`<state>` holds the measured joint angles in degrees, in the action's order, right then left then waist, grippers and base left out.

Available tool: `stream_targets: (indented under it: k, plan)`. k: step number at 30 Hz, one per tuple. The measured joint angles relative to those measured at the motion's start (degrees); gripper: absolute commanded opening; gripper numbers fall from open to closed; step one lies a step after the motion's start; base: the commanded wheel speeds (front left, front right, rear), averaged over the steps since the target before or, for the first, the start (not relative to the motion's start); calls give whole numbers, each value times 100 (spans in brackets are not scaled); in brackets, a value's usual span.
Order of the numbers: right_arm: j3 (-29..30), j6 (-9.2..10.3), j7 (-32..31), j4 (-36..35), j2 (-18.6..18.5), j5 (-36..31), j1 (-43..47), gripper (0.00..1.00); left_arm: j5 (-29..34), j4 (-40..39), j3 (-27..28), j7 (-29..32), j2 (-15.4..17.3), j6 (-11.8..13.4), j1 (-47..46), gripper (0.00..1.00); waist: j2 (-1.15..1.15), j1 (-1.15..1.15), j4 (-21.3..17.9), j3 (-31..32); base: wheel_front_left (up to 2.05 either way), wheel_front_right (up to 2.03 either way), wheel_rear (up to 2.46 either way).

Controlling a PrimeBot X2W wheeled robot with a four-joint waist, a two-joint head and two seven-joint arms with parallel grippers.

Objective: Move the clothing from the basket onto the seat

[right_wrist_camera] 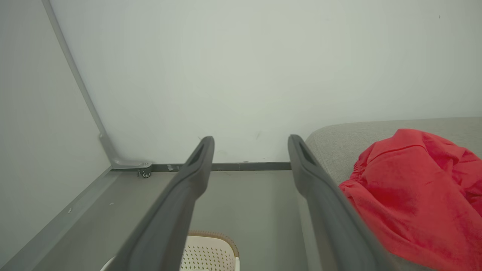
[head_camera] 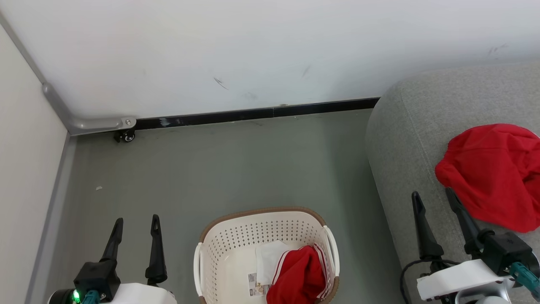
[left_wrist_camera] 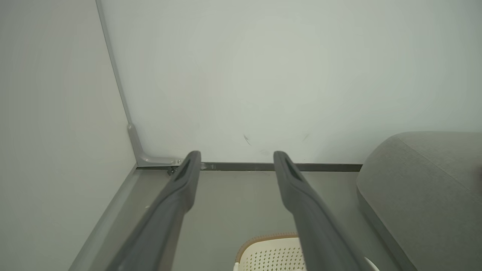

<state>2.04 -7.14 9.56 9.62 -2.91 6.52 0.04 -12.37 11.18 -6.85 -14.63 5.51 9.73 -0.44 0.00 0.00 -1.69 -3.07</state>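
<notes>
The cream basket with a brown rim stands on the floor at the bottom centre of the head view. A red garment with white stripes lies crumpled in its right half, beside a white piece. Another red garment lies on the grey seat at the right. My left gripper stands open over the floor, left of the basket, holding nothing. My right gripper is open above the seat's front edge, just left of the red garment there, apart from it. The right wrist view shows that garment beside my right finger.
A white wall with a dark skirting strip closes the back. A pale partition on a small caster runs along the left. Grey floor lies open between the basket, the wall and the seat.
</notes>
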Motion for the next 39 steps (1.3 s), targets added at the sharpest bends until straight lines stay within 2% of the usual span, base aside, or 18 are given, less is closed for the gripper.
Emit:
stream_targets:
  k: [17, 39]
  plan:
    - [258, 0, 2, -361, 34, 2, 125, 100, 211, 64, -274, 0, 89, -225, -272, 100, 0, 0, -166, -354, 0, 0, 0]
    - [556, 0, 102, -927, 52, 4, 104, 100, 471, 354, -757, 7, 85, -485, -1111, 100, 0, 0, -609, -1195, 0, 0, 0]
